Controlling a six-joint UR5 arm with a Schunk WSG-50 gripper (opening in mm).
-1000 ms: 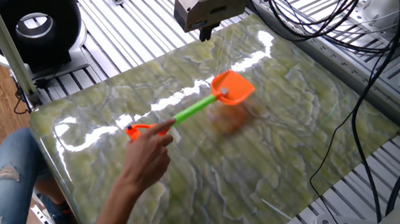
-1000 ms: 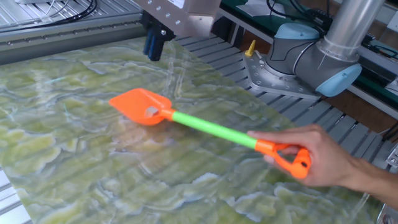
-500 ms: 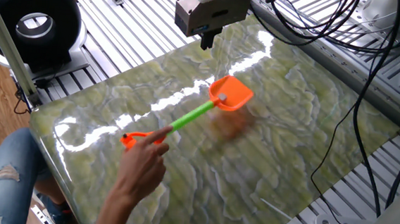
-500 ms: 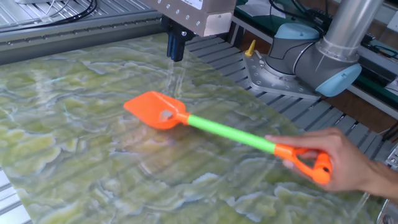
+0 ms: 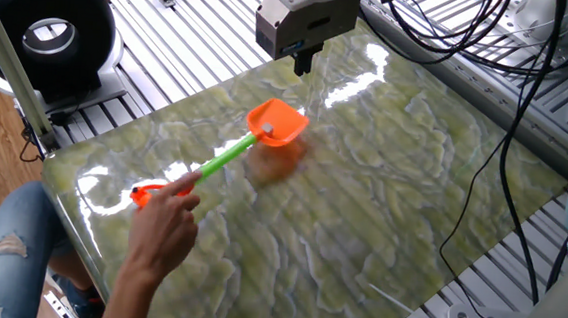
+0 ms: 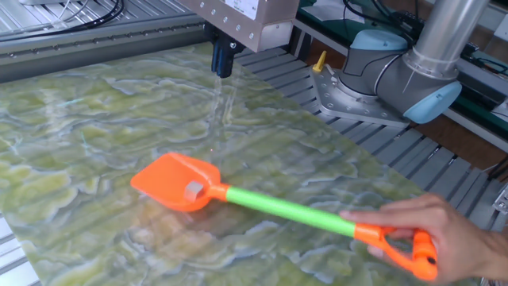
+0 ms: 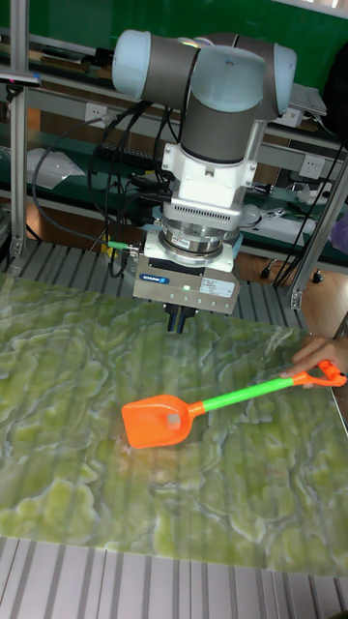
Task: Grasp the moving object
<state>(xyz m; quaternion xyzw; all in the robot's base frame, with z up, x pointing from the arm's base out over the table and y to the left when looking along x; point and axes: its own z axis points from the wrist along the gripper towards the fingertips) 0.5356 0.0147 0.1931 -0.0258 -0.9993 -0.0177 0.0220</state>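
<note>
The toy shovel [image 5: 226, 153] lies low over the green marbled table [image 5: 402, 187], orange scoop [image 6: 176, 183] toward the middle and its loop end [image 6: 409, 250] held by a person's hand [image 6: 432, 238]. The gripper [image 6: 223, 57] hangs above the far edge, well apart from the scoop, fingers drawn close together and empty. A good grasp probably means opening wide, then closing across the slim green shaft [image 7: 242, 395].

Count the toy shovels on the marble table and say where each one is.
1. The toy shovel lies across the middle of the table, its orange loop end held by a person's hand. No others show.
</note>
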